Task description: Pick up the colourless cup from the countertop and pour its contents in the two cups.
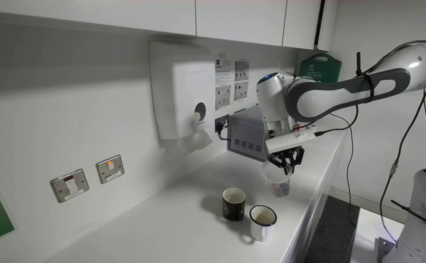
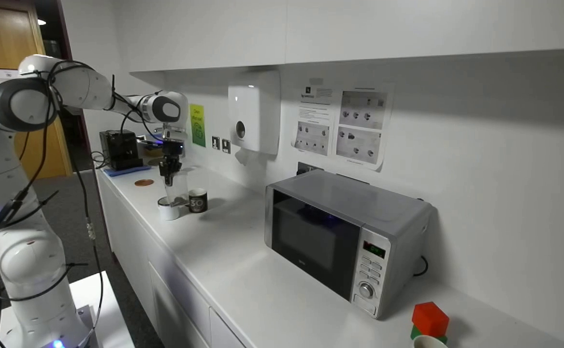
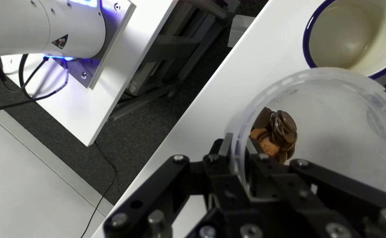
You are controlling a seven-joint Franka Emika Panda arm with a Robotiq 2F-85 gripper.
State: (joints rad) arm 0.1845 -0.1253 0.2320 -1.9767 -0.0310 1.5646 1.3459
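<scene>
The colourless cup (image 1: pixel 276 179) hangs above the white countertop (image 1: pixel 161 233) and looks slightly tilted. My gripper (image 1: pixel 287 168) is shut on its rim, one finger inside and one outside, as the wrist view (image 3: pixel 240 148) shows. Brown coins (image 3: pixel 277 135) lie inside the cup on the gripper's side. The dark mug (image 1: pixel 231 210) and the white mug (image 1: pixel 260 231) stand upright beside each other, close to the cup. In an exterior view the cup (image 2: pixel 179 186) partly overlaps the white mug. The wrist view looks into the white mug (image 3: pixel 345 39) beside the cup's rim. The dark mug is not clearly visible there.
A grey microwave (image 2: pixel 349 232) stands against the wall. A paper dispenser (image 1: pixel 183 91) hangs above the counter, under wall cabinets (image 1: pixel 238 22). A black machine (image 2: pixel 120 150) stands at the far end. A red block (image 2: pixel 430 319) sits past the microwave. The countertop's front edge (image 1: pixel 309 215) is near the mugs.
</scene>
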